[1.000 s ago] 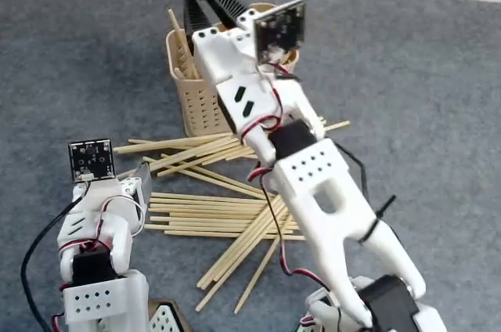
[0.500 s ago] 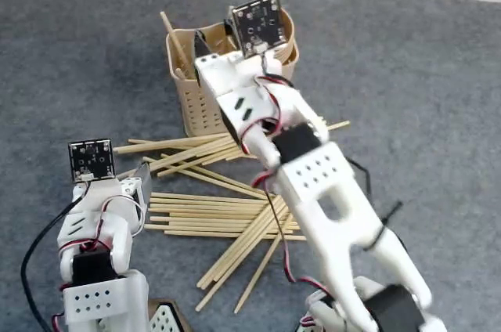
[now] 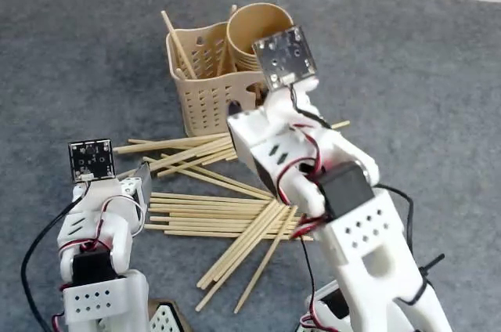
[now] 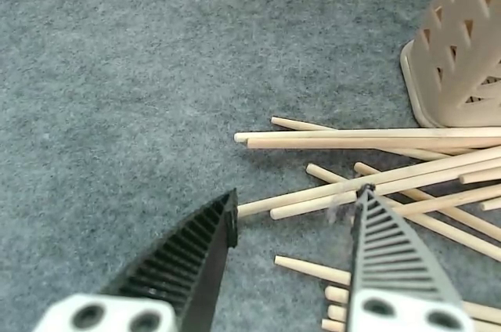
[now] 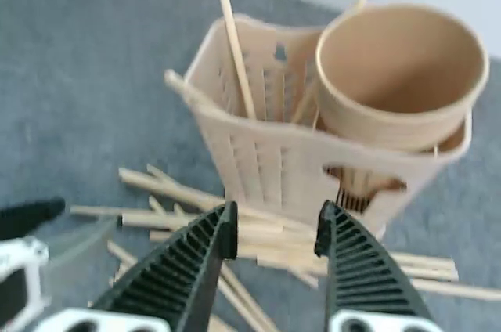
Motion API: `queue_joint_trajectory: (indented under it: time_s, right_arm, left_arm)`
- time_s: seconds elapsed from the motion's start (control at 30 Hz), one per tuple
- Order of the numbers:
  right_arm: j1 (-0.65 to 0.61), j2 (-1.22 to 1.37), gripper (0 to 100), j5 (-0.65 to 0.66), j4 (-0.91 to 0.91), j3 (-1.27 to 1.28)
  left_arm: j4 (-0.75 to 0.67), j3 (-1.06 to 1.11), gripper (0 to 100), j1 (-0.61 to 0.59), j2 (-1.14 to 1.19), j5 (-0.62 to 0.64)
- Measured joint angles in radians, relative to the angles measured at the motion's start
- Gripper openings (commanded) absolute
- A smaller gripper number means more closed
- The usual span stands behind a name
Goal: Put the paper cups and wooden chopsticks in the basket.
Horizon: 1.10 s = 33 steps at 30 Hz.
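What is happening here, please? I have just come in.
Two robot arms are tidying things into a basket. It already holds paper cups and a few chopsticks. Many loose chopsticks lie on the grey table in front of it. The right claw is open and empty, above the pile near the basket. The left claw is also open, low over the ends of the loose chopsticks, holding nothing.

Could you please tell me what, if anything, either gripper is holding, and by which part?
Nothing is held: the left gripper and the right gripper both show open, empty jaws.
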Motion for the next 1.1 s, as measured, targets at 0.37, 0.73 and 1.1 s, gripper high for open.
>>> queue_joint_trajectory:
  time_s: [0.37,0.73,1.1]
  right_arm:
    - [0.161,-0.002,17.3,-0.19,0.244,0.058]
    - [0.292,0.265,17.3,-0.269,0.172,0.23]
    - [0.301,0.577,17.3,-0.287,0.137,0.232]
  left_arm:
    - [0.0,0.0,23,0.0,0.0,0.0]
    - [0.0,0.0,23,0.0,0.0,0.0]
    - [0.0,0.0,23,0.0,0.0,0.0]
